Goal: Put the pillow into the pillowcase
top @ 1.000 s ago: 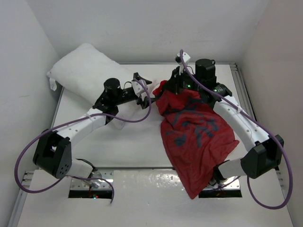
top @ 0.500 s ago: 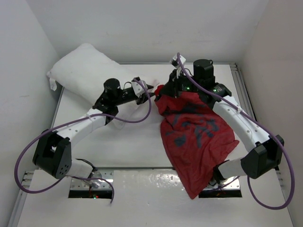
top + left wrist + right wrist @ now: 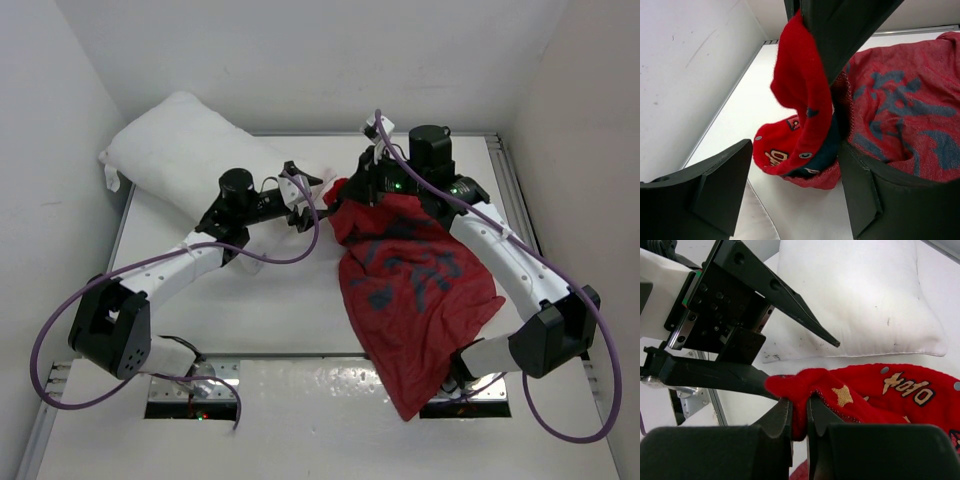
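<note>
At the far left of the table [image 3: 270, 300], we see the pillow [image 3: 185, 150] lying against the wall [image 3: 50, 110], fully outside the pillowcase [image 3: 415, 290]. Our left gripper [image 3: 310, 195] has its jaws spread, with a fold of the red cloth at the tip of the lower one. Just to the right, our right gripper [image 3: 800, 412] pinches the pillowcase's top edge and holds it up. The rest of the pillowcase drapes toward the table's near edge.
</note>
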Motion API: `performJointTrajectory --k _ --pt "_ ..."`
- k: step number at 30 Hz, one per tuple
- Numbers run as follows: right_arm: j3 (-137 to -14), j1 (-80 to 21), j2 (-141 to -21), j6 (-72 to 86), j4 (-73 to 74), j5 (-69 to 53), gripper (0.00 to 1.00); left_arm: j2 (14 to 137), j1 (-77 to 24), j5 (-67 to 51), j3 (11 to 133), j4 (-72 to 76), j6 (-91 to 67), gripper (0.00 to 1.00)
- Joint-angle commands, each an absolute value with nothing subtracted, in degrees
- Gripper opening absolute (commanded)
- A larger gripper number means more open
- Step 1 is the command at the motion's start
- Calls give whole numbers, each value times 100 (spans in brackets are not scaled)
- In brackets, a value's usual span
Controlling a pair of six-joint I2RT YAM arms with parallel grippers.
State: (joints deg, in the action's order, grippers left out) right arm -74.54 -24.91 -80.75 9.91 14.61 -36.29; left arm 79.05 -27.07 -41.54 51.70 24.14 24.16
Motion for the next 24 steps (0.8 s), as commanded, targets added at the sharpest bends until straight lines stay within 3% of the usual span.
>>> performJointTrajectory --k 1,4,5,10,13,14,15,17,21,22,24 --pt "-7576 -2601 -8077 1081 1108 -3586 0 7717 -2751 -4298 5177 2716 2496 67" --pt "-7550 -2715 -8086 1028 1116 -3586 0 7760 -2768 -4192 5203 2900 2487 64" --pt "-7550 -2742 -8095 1028 1116 -3586 0 7761 -2769 -4218 5212 2953 2487 56" --pt "-7532 -2804 -8165 1142 906 -3595 0 7840 -2847 -4912 5291 2743 2977 45" --pt "-7585 -2804 -8226 1274 844 -3551 0 7884 -2865 -5290 5326 2365 3225 27" --pt "-7620 -2795 -8270 1292 844 -3490 0 7892 -2865 -5335 5317 2234 3260 9" --pt "-7629 -2786 -8279 1309 870 -3463 0 7875 -2865 -5309 5309 2206 3269 0" --pt "-7594 -2769 -8253 1345 888 -3306 2 7849 -2857 -5064 5282 2241 3121 0" --pt "-7462 -2515 -8078 1467 1045 -2647 75 7849 -2848 -3845 5282 2417 2761 0" --pt "-7427 -2427 -8008 1529 1159 -2506 98 7849 -2839 -3458 5300 2443 2612 0" --pt "-7217 -2024 -7710 1731 1178 -2347 99 7892 -2813 -2245 5335 2426 2593 0"
